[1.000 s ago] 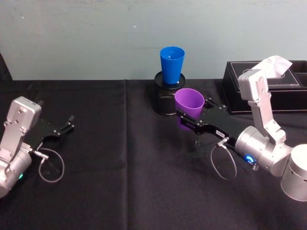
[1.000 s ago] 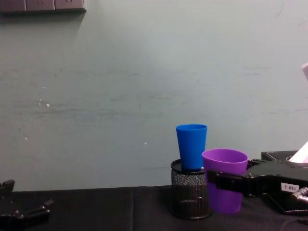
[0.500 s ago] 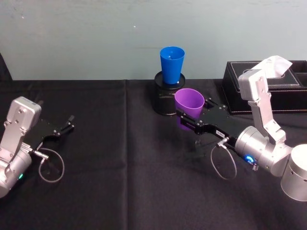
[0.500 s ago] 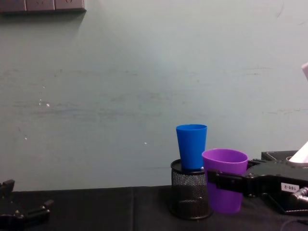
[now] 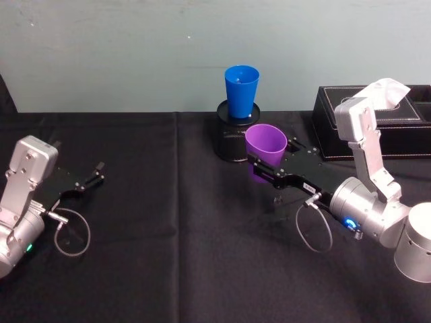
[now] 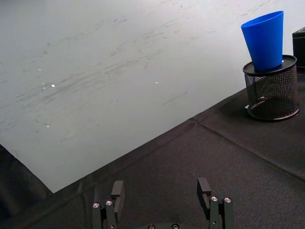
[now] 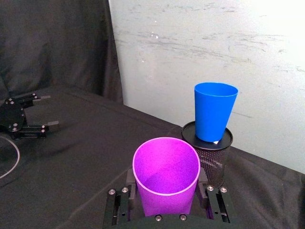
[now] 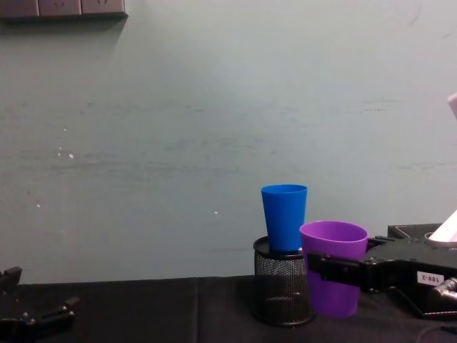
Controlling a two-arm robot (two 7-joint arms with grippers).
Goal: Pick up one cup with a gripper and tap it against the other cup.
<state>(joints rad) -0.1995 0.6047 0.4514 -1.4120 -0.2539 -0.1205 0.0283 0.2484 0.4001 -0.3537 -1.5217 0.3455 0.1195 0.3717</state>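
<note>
We are clamping the purple cup (image 5: 264, 142) upright in our right gripper (image 5: 268, 163), fingers pressing its wall, just in front and to the right of the mesh pen holder (image 5: 227, 142). The blue cup (image 5: 241, 89) is standing on that holder. Our left gripper (image 5: 89, 179) is lying well left of the holder, fingers spread and empty.

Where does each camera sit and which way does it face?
Head: high, facing forward and down at the black table; both arms show, right gripper holding the purple cup, left gripper idle.
Chest: low, facing level toward the wall; right gripper enters from the right.
Left wrist: on the left arm, facing past its open jaws toward the blue cup on the mesh holder.
Right wrist: on the right arm, facing over its jaws and the purple cup toward the blue cup.
Shared: both wrist views catch the blue cup.
</note>
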